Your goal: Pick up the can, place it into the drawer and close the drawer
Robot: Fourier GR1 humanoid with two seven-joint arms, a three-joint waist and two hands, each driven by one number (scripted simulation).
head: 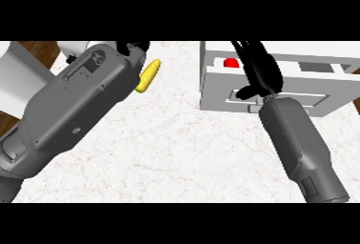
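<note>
A small red can (231, 62) lies inside the white drawer unit (309, 83) at the upper right, near its left wall. My right hand (259, 71) stretches over the drawer with straight fingers, just right of the can, and its thumb (246, 91) sticks out to the left above the drawer's front panel. It is open and holds nothing. Whether the fingers touch the can I cannot tell. My left hand (138, 47) shows only as a dark patch at the top, beyond the big grey left forearm (70, 105).
A yellow elongated item (148, 76) lies on the marble counter (183, 143) beside the left forearm. A white object (21, 81) and a brown wooden strip (36, 52) stand at the far left. The right forearm (302, 147) crosses the counter's right side.
</note>
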